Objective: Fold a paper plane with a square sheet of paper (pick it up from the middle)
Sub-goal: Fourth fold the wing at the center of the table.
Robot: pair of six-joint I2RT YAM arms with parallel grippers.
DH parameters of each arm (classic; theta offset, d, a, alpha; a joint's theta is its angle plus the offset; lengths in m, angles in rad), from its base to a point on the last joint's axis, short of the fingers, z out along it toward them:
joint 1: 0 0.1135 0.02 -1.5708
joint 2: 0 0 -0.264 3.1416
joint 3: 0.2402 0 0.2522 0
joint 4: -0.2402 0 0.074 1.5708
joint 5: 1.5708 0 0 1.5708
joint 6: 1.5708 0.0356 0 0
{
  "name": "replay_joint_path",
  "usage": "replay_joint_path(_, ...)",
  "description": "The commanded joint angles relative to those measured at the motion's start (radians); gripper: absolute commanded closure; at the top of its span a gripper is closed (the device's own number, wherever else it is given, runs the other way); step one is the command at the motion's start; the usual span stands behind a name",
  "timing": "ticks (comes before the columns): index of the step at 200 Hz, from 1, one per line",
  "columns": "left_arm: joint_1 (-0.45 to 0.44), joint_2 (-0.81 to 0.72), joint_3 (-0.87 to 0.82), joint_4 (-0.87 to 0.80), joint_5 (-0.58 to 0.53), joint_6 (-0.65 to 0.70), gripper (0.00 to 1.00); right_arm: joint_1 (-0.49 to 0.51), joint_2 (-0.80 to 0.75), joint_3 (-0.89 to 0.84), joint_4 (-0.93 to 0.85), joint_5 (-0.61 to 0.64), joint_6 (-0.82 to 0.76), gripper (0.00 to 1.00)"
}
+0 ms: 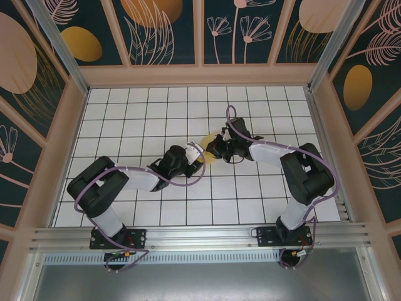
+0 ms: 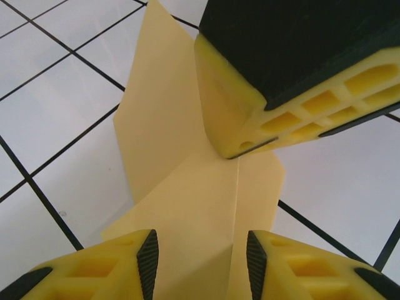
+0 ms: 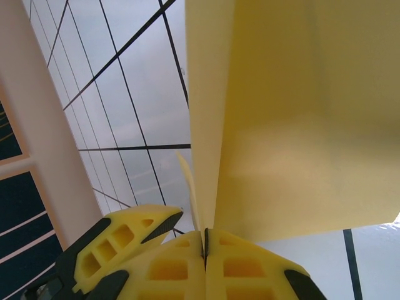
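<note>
Thin yellow sheet of paper (image 2: 181, 200), partly folded, one straight crease down it, sides lifted up. Near the middle of the white tiled table (image 1: 125, 113).

Left gripper (image 2: 200, 253) parted, right gripper (image 3: 205, 244) pinched shut, arms angled inward

Left arm (image 1: 116, 182) and right arm (image 1: 301, 169): black links, white sleeves, purple cables (image 1: 185, 183) looping behind the jaws. Yellow fingers (image 2: 106, 278) with cut-outs, black pads (image 2: 148, 262) inside.

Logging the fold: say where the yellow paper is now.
In the top view the yellow paper is central over the table, pinched in the right claw, the left claw straddling it.
</note>
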Motion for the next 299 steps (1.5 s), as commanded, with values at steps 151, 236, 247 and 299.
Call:
replay_joint_path(151,-0.006,0.085,-0.037,0.166,0.159,-0.19,0.83,-0.111,-0.177,-0.18,0.188,-0.063,-0.192,0.47)
replay_joint_path(236,0.015,0.087,0.006,0.126,0.268,-0.378,0.87,-0.127,-0.152,-0.292,0.299,-0.107,-0.305,0.53)
replay_joint_path(247,0.024,0.09,0.007,0.13,0.278,-0.405,0.87,-0.127,-0.135,-0.297,0.319,-0.122,-0.306,0.55)
replay_joint_path(299,0.064,0.102,-0.003,0.174,0.342,-0.54,0.89,-0.115,-0.077,-0.281,0.351,-0.151,-0.337,0.61)
